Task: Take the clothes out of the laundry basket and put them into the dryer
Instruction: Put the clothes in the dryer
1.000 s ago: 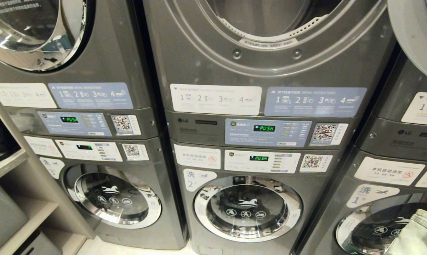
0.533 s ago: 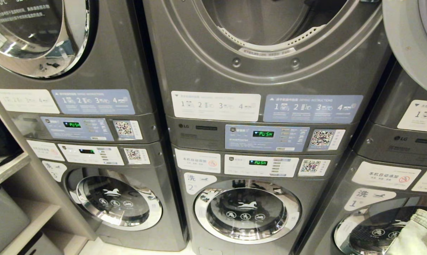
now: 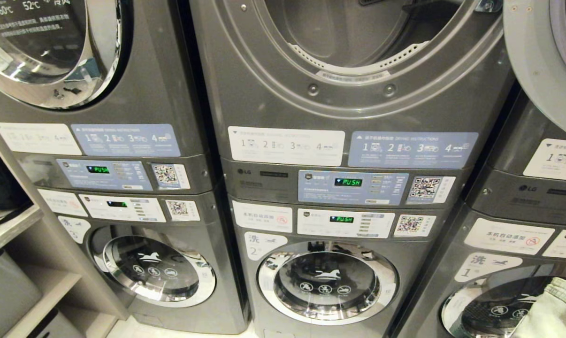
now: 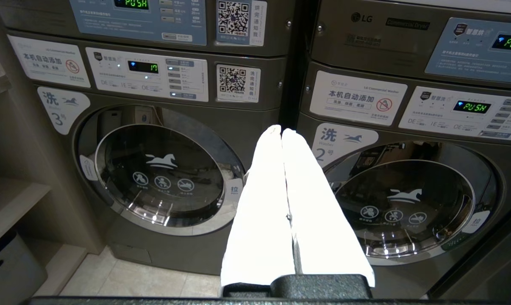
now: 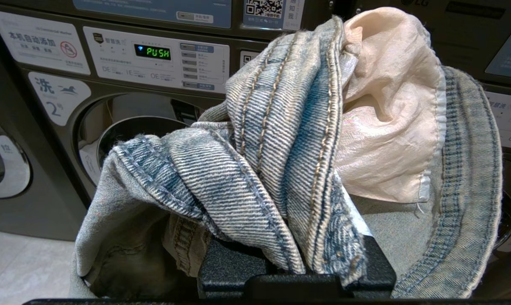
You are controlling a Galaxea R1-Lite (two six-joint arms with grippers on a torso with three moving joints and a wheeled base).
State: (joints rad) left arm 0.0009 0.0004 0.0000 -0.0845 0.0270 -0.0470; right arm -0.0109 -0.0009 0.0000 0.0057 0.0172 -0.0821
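The middle stack's upper dryer [image 3: 353, 33] stands with its drum open, and its grey door [image 3: 541, 56] is swung out to the right. My right gripper [image 5: 289, 140] is shut on a bunch of faded blue jeans [image 5: 187, 169] with a cream pocket lining; the cloth hides its fingers. A fold of those jeans [image 3: 553, 310] shows at the head view's lower right corner. In front of the lower washers, my left gripper [image 4: 281, 129] is shut and empty, its white fingers pressed together. The laundry basket is out of view.
Three stacks of grey machines fill the view, with closed washer doors [image 3: 327, 281] below and control panels between. The left stack's upper door [image 3: 43, 42] is closed. Wooden shelves [image 3: 11, 225] with grey bins stand at the left. Pale floor tiles [image 4: 124, 279] lie below.
The whole head view has slid downward in the picture, so the camera has risen and more of the open dryer drum shows. The jeans keep their place at the lower right.
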